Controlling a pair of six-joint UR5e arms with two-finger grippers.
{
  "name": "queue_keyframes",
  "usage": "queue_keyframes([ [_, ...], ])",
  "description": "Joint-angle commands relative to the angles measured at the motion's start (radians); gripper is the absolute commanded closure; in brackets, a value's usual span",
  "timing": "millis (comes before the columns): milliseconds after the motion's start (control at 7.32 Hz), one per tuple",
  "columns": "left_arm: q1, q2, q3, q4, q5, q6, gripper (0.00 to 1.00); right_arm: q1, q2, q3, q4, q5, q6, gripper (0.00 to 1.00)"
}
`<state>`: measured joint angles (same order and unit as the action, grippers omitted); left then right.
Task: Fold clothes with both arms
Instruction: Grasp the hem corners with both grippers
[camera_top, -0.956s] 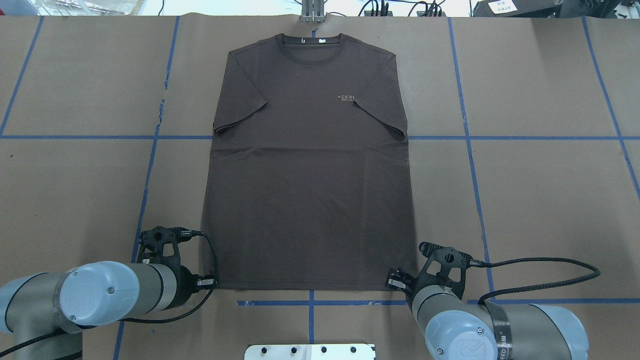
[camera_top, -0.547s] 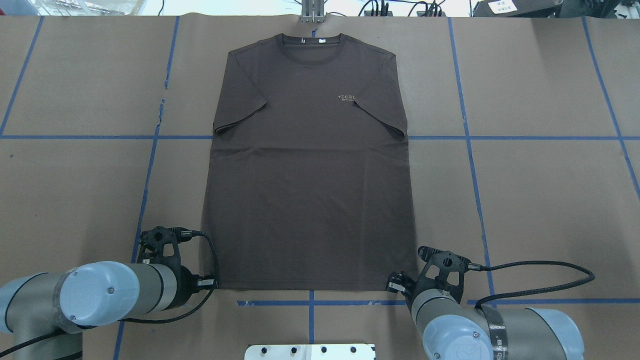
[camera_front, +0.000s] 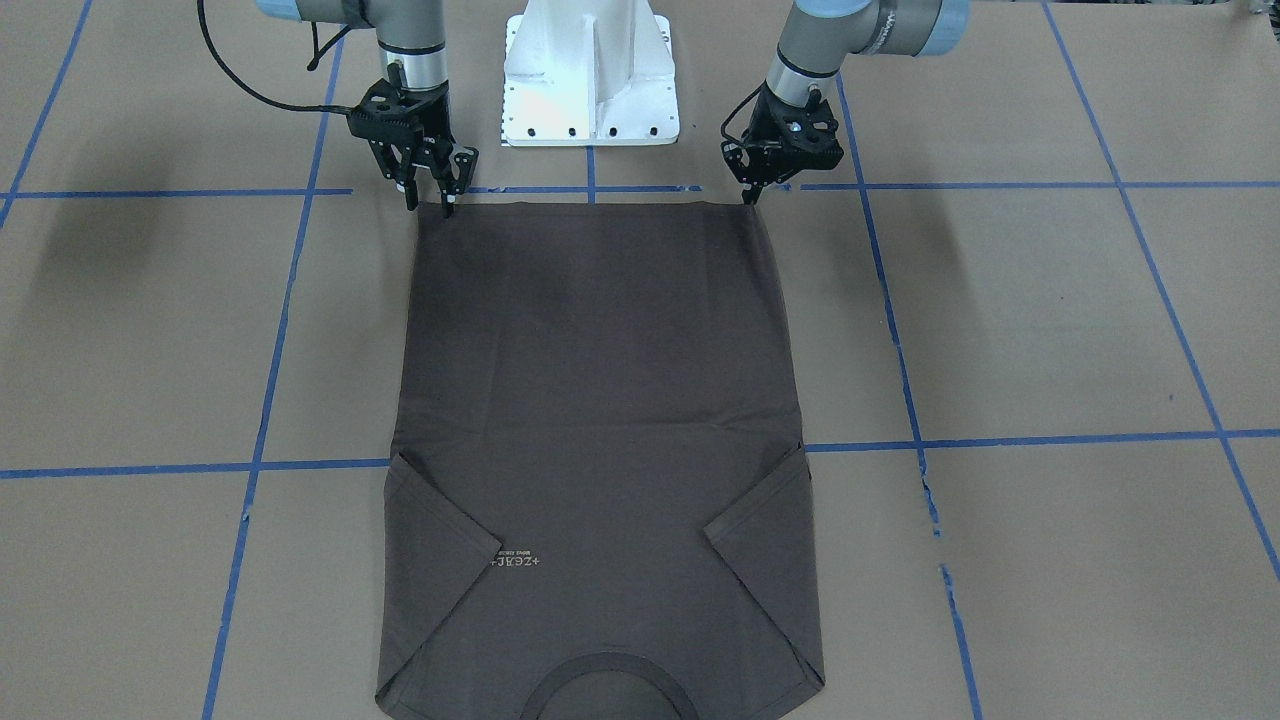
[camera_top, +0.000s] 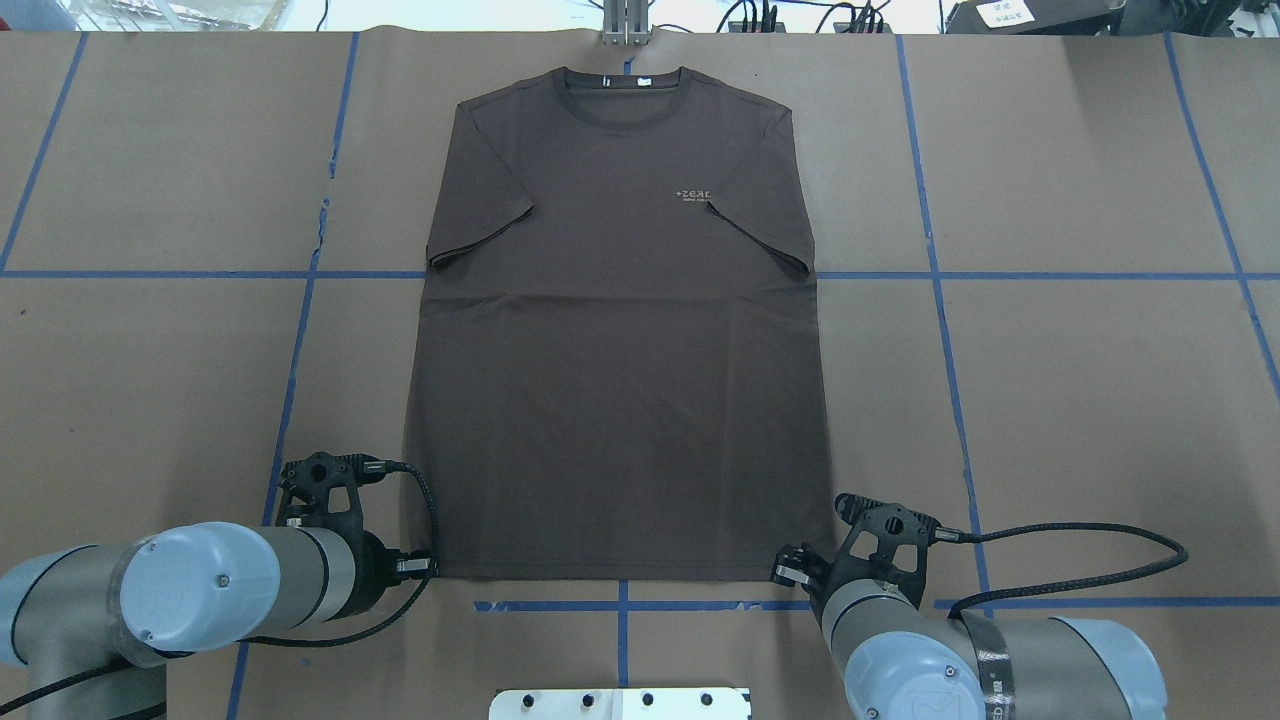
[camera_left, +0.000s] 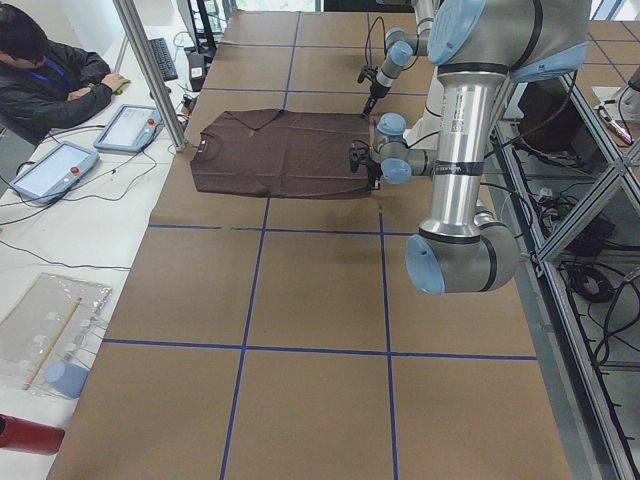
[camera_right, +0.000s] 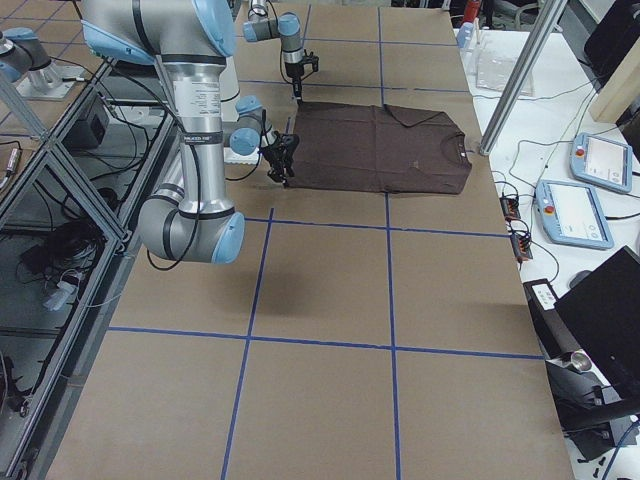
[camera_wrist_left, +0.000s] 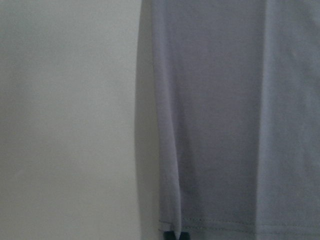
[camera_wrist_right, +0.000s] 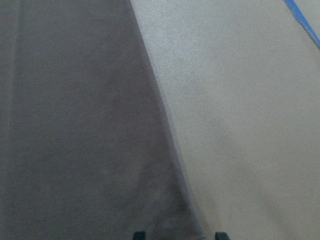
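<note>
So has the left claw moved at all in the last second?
No. In the overhead view the left claw stays at the T-shirt's near hem corner, with the same gap to the blue tape line along the hem.

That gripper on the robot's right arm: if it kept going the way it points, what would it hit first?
The right gripper points down, open, at the hem corner of the T-shirt; it would probably meet that cloth first, with the table just beneath.

Matt brown cloth T-shirt (camera_top: 620, 350) on matt, seemingly paper-covered table (camera_top: 1100, 400)
</note>
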<state>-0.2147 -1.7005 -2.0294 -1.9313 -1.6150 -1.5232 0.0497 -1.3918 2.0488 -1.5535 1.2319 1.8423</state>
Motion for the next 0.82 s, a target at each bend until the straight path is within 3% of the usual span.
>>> queue_keyframes([
  [0,0.0,-0.001,-0.002,0.0,0.0,0.0,1.0,-0.002,-0.001,-0.009,0.0,0.0,0.0,0.44],
  [137,-0.002,-0.001,-0.002,0.0,0.0,0.0,1.0,-0.002,-0.001,-0.009,0.0,0.0,0.0,0.44],
  [273,-0.002,-0.001,-0.002,0.0,0.0,0.0,1.0,-0.002,0.003,-0.009,0.0,0.0,0.0,0.52],
  [410,0.0,-0.001,-0.002,0.0,0.001,0.0,1.0,-0.002,0.008,-0.009,0.0,0.0,0.032,0.92],
  [547,0.0,0.001,-0.002,0.0,0.003,0.0,1.0,-0.002,0.004,-0.006,0.0,0.0,0.063,1.0],
  [683,-0.002,0.001,-0.005,0.0,0.003,0.0,1.0,-0.004,0.0,-0.006,0.0,-0.018,0.064,1.0],
])
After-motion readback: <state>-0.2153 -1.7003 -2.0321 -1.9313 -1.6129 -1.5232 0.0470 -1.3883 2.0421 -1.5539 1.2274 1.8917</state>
